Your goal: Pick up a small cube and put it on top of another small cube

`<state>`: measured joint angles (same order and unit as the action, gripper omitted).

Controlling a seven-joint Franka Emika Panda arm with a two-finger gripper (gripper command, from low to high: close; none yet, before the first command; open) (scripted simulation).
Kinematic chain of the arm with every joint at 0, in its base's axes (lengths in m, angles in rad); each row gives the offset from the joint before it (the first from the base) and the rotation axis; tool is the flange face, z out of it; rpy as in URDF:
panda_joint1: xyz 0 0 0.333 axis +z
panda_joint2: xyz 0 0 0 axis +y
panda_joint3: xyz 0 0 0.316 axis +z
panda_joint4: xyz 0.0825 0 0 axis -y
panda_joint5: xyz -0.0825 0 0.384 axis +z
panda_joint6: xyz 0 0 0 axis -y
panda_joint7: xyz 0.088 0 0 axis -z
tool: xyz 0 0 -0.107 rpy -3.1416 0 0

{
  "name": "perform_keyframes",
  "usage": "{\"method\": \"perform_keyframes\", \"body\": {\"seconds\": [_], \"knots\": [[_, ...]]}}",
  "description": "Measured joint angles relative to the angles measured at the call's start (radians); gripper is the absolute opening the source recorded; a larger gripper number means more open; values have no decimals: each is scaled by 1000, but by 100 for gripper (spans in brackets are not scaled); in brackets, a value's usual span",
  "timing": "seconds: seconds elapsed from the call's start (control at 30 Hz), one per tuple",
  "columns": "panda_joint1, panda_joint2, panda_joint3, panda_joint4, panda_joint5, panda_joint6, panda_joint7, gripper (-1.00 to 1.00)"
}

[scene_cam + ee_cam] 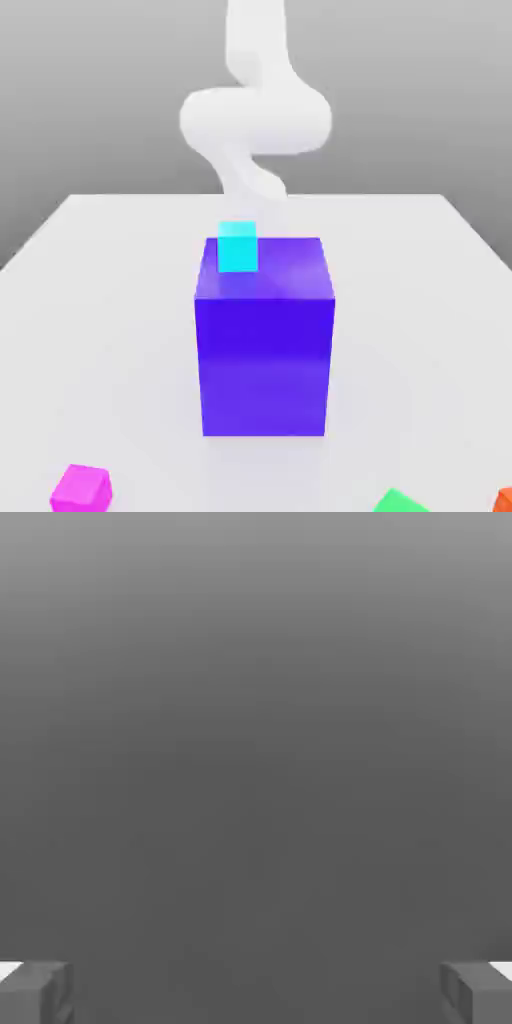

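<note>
Pincer (256,992) stands wide, holding nothing; cyan cube (238,246) sits on the big blue block (264,350) at mid worktop (90,300); magenta cube (82,487) near left; seemingly green cube (400,501) near right

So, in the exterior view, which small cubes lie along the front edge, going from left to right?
Pink cube → green cube → orange cube, partly cut off at the picture's edge.

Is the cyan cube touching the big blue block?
Yes. In the exterior view the cyan cube overlaps the blue block's top face, so it rests on it.
</note>
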<state>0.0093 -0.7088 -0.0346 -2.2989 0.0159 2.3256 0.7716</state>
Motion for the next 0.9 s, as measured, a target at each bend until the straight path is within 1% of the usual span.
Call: {"method": "perform_keyframes", "body": {"seconds": [0.3, 0.33, 0.5, 0.7, 0.9], "knots": [[21, 332, -120, 4, 76, 93, -117, 0], [21, 332, -120, 4, 76, 93, -117, 0], [16, 549, -182, 7, 138, 153, -201, 0], [-30, 767, -209, 9, 192, 215, -280, 0], [-74, 977, -226, 10, 204, 280, -331, 0]]}}
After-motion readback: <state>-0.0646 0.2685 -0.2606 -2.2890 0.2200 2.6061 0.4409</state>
